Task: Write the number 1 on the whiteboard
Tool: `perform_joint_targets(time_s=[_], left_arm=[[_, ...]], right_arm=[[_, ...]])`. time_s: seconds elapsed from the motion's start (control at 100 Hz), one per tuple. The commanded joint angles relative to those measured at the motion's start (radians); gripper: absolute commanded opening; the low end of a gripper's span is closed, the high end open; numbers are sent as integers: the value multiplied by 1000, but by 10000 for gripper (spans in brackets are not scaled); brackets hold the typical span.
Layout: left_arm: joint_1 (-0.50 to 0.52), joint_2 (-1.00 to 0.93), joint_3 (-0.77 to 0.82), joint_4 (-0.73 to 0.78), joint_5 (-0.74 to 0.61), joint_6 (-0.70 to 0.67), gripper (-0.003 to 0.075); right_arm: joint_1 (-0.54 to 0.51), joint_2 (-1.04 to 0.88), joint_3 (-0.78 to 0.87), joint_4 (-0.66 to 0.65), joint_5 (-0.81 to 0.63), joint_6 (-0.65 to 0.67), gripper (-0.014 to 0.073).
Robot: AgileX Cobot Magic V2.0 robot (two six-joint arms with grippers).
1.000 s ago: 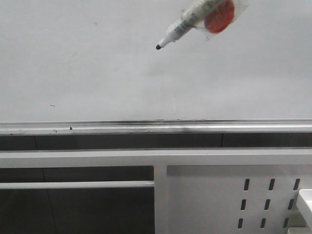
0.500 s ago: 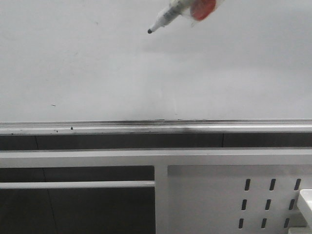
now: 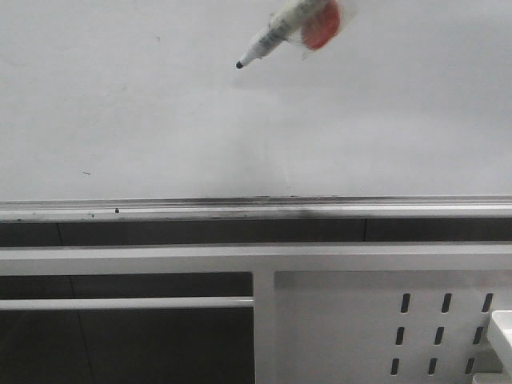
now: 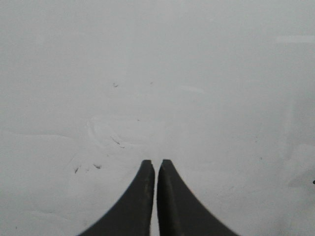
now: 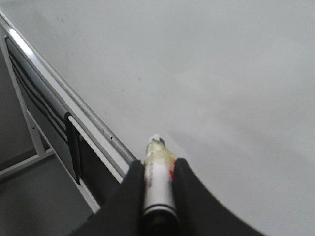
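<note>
The whiteboard point(image 3: 160, 112) fills the upper part of the front view, with its silvery rail point(image 3: 240, 210) along the lower edge. No number 1 is in view on it. A white marker point(image 3: 276, 32) slants in from the top edge, its dark tip point(image 3: 239, 65) pointing down-left at or just off the board. A red piece point(image 3: 322, 28) under clear tape is stuck to its barrel. In the right wrist view my right gripper point(image 5: 157, 163) is shut on the marker point(image 5: 157, 184), aimed at the board point(image 5: 221, 73). My left gripper point(image 4: 156, 162) is shut and empty over a scuffed white surface.
Below the rail runs a white metal frame with a perforated panel point(image 3: 448, 320) and a crossbar point(image 3: 120, 303). A small dark speck point(image 3: 86, 173) marks the board at lower left. A white object point(image 3: 504, 332) pokes in at the right edge.
The marker tip has moved up and to the left across the board, then dipped slightly in the last half second. No stroke has appeared.
</note>
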Motion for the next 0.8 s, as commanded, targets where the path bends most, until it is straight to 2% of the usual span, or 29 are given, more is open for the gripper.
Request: perform_joint_targets(time_s=[0.0,0.42,0.79], left_arm=[[1,5,-28,-5,-82,-6,-20],[1,5,-28,-5,-82,-6,-20],[1,5,-28,-5,-81,-6,-20]], right_arm=[[-4,8,-28,13,-126,0,-69],[-10,36,-28,13,-238,0,-69],[-31,110,-28,13,-152,0,-69]])
